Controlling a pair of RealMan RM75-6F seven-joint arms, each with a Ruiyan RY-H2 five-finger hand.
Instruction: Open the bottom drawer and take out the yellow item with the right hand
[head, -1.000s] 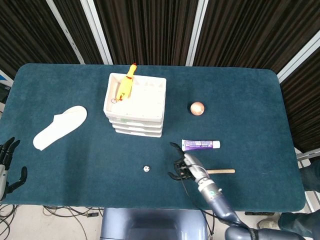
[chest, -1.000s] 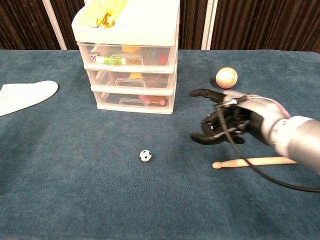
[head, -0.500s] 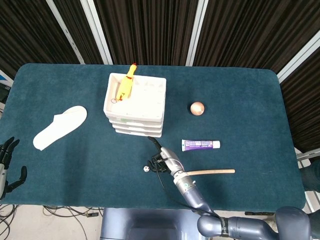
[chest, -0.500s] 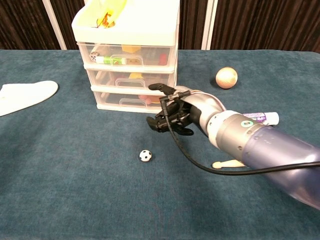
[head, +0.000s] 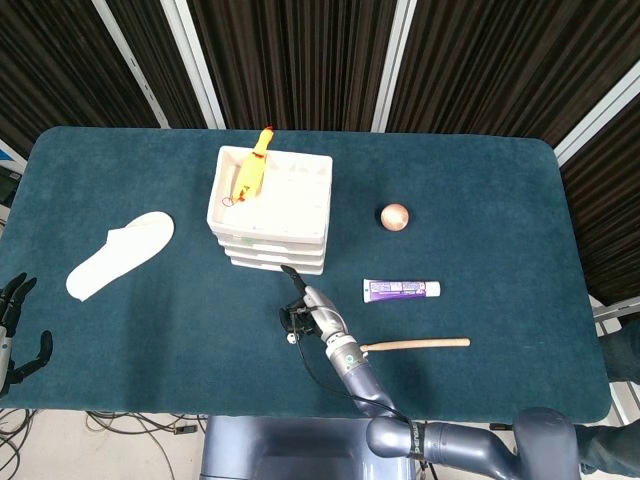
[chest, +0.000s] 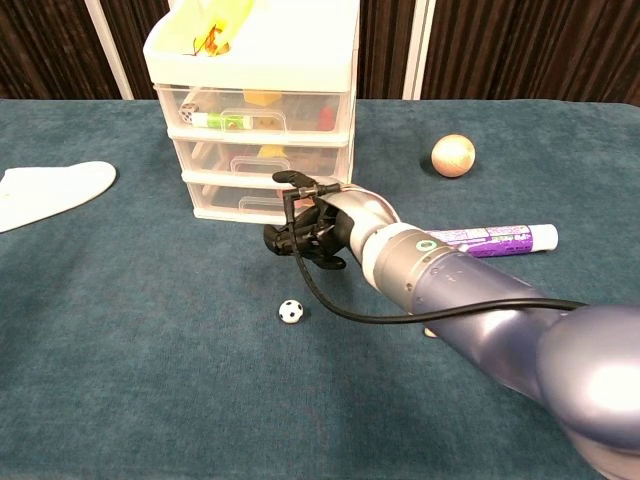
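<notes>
- A dark teal table (head: 480, 200) stands before black slatted panels, with a white three-drawer unit (chest: 255, 150) near its middle.
- The right hand (chest: 305, 232) now sits just in front of the bottom drawer (chest: 265, 203), reaching toward its handle. A second ago it hung well to the right, above the wooden stick (head: 415, 344); it has swept leftward across the table in two steps.
- Its fingers are curled partway, thumb apart above them, gripping nothing. Whether any fingertip already touches the drawer front cannot be told from either view.
- The drawer remains closed. The approach looks nearly done; hooking the handle and pulling is the step ahead.
- The yellow item the task wants cannot be picked out for certain: only reddish and pale shapes show through the bottom drawer's clear front, just behind the hand.
- A small soccer ball (chest: 290, 311) lies just below the hand, toward the camera, and the purple tube (chest: 490, 239) lies to its right, unmoved throughout.
- The left hand (head: 14, 330) rests at the table's far left edge, fingers spread and holding nothing, in the same place as before.
- A yellow rubber chicken (head: 251, 170) lies on top of the unit, beyond the hand.
</notes>
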